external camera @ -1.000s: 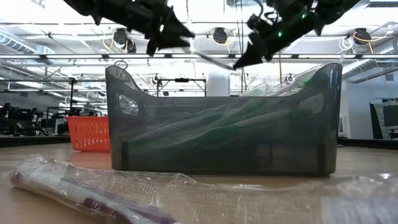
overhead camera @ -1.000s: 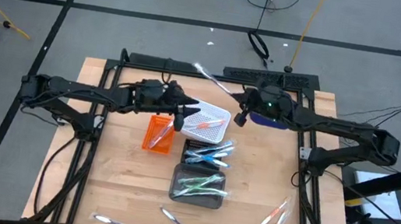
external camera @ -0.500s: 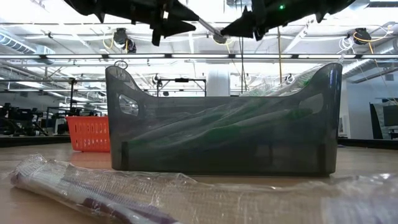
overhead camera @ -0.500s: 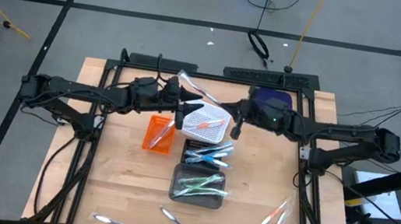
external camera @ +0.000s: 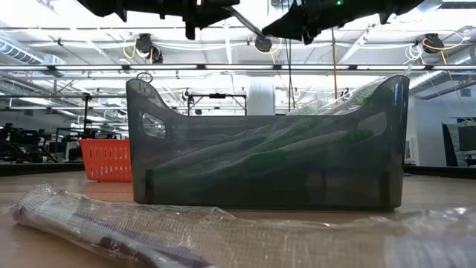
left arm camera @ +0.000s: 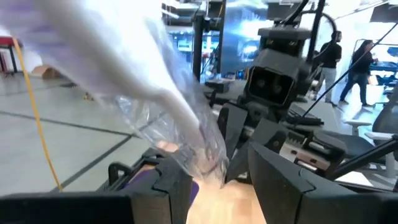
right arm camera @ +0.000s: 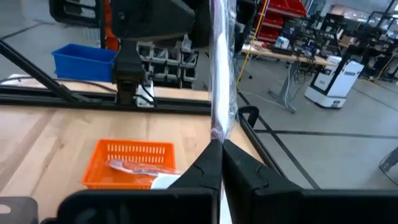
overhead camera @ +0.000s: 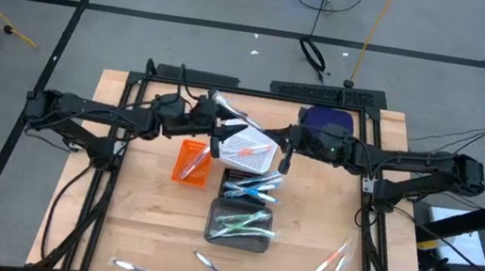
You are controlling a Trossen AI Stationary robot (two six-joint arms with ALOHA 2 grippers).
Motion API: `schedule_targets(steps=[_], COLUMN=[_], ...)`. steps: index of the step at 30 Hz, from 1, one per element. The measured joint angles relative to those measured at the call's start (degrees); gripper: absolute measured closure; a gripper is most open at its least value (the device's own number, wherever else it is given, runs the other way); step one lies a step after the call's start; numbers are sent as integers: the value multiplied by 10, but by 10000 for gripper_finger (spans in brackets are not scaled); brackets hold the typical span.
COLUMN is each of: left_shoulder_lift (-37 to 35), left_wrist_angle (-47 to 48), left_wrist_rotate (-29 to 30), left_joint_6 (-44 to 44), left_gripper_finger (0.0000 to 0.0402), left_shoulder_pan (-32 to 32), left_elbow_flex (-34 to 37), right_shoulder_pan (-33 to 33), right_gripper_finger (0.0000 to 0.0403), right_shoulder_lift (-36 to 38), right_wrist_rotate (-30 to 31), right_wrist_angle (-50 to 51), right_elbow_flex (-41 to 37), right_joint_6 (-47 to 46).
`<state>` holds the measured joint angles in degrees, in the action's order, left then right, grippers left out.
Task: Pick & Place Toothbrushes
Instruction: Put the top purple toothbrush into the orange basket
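A toothbrush in a clear wrapper [overhead camera: 230, 111] hangs in the air above the white tray [overhead camera: 252, 150], between my two grippers. My right gripper [right arm camera: 217, 149] is shut on one end of it. From there the toothbrush [external camera: 245, 18] slants toward my left gripper [left arm camera: 221, 174], which is open. The wrapper [left arm camera: 186, 118] passes between the left fingers and close by the camera. More toothbrushes lie in the orange tray [overhead camera: 191, 161], the clear tray [overhead camera: 251, 187] and the dark tray [overhead camera: 240, 223]. My right gripper pinches the end of the toothbrush's clear wrapper [right arm camera: 216, 132] between its two fingertips. The fingers lie about level and come from the table's right side. The toothbrush is lifted clear and reaches away from the fingers toward the left gripper. Whether my left gripper touches the wrapper, I cannot tell.
Loose wrapped toothbrushes lie near the table's front edge [overhead camera: 140, 270], [overhead camera: 216, 270] and at the right front [overhead camera: 331, 262]. A dark blue container [overhead camera: 325, 121] stands at the far right. The black frame rails [overhead camera: 129, 129] run along both sides.
My right gripper has swung toward the table's left and near side with the toothbrush and tipped up to level. The toothbrush's free end has come across to my left gripper, which has tipped up and risen slightly. The blue container, partly hidden before, now shows more fully.
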<state>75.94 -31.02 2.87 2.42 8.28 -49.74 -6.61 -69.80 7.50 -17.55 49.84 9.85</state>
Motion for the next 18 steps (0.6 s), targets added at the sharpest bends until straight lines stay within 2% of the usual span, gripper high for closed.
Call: schedule_targets(steps=[7, 10, 14, 18], left_shoulder_lift=[0, 0, 0, 0], left_wrist_angle=[-17, -18, -17, -14], left_wrist_rotate=[0, 0, 0, -3], left_joint_6=[-9, -9, -12, -8], left_gripper_finger=[256, 298, 382, 391], left_shoulder_pan=[-10, -10, -10, -10], left_elbow_flex=[0, 0, 0, 0], right_shoulder_pan=[0, 0, 0, 0], right_gripper_finger=[403, 403, 403, 403], right_shoulder_lift=[0, 0, 0, 0], right_wrist_rotate=[0, 0, -1, -1], right_wrist_angle=[-24, -43, -50, -49], right_elbow_flex=[-24, -34, -37, -37], right_joint_6=[-4, -8, -8, -8])
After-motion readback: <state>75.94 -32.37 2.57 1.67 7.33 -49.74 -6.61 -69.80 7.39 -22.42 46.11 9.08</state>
